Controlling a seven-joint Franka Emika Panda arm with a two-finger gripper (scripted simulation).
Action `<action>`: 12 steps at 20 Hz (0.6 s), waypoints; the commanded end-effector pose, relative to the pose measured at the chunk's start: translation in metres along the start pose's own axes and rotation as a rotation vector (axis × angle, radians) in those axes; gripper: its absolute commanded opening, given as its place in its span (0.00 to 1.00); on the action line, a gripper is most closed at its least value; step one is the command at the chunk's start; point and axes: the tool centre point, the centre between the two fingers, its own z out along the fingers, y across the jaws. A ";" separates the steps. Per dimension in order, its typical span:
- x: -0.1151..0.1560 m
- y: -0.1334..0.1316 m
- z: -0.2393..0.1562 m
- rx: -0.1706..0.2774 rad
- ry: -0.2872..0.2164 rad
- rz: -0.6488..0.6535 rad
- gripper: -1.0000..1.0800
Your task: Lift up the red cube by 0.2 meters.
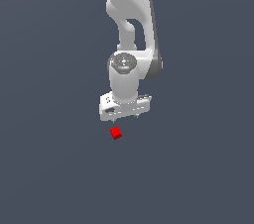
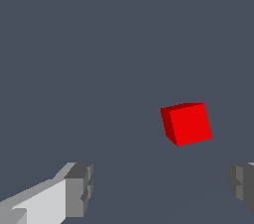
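Nothing stands around the red cube (image 1: 116, 133): in the exterior view it sits alone on the flat grey-blue ground (image 1: 44, 168), just past the white robot arm (image 1: 130, 25) and its gripper (image 1: 125, 117), a little toward the exterior view's left of the gripper's middle. No object lies between the gripper and the cube in either view.

The wrist view shows the cube (image 2: 187, 124) apart from both fingers, turned slightly so that three of its faces show, one bright and two darker. The fingers (image 2: 79, 188) are spread wide and released, with nothing between them; the cube touches neither.

The second finger (image 2: 242, 186) is cut off at the picture's edge, so only part of its grey pad shows. In the exterior view the fingertips are tiny dark stubs under the white gripper body and are hard to make out; the top of the arm runs out of the picture.

The ground is plain, even and unmarked, with no walls, edges or horizon to be seen
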 end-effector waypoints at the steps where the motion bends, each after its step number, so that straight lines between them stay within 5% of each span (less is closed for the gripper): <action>1: 0.001 0.011 0.020 0.001 -0.005 -0.046 0.96; 12: 0.011 0.045 0.082 0.004 -0.019 -0.189 0.96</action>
